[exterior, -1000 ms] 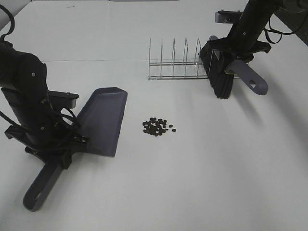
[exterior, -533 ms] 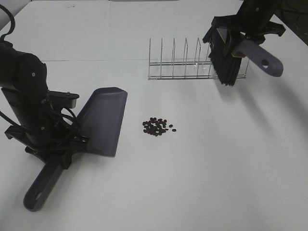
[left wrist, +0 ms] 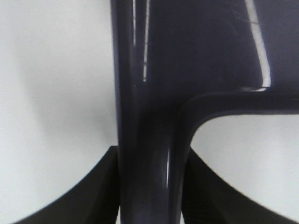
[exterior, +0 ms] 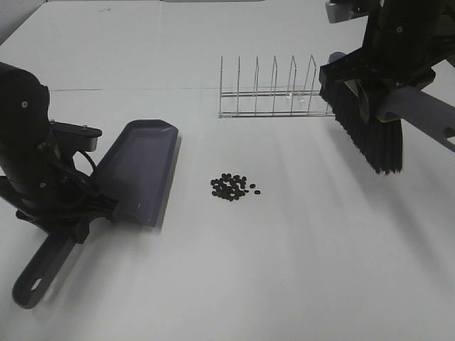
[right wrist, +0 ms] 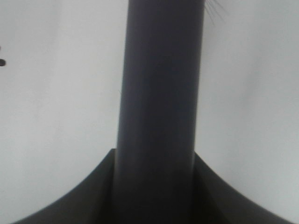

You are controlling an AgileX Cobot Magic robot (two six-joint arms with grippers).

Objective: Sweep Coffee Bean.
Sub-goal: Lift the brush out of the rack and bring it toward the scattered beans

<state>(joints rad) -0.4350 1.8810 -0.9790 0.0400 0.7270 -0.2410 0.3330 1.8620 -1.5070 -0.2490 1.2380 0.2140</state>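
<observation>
A small pile of coffee beans [exterior: 232, 187] lies on the white table [exterior: 284, 256] near the middle. My left gripper [exterior: 67, 220] is shut on the handle of the grey-purple dustpan [exterior: 138, 170], which is tilted with its open side up, left of the beans. The handle fills the left wrist view [left wrist: 149, 140]. My right gripper [exterior: 380, 78] is shut on the brush handle [exterior: 423, 114]; its black bristles [exterior: 366, 131] hang above the table, right of the beans. The right wrist view shows the handle [right wrist: 159, 112] and one bean [right wrist: 2, 62] at the edge.
A clear wire rack [exterior: 274, 96] with several upright dividers stands behind the beans, just left of the brush. A seam [exterior: 142, 89] runs across the table at the back.
The brush has swung out from the rack toward the right and higher, bristles now pointing down-right. The dustpan has tipped so its open side shows and shifted left.
</observation>
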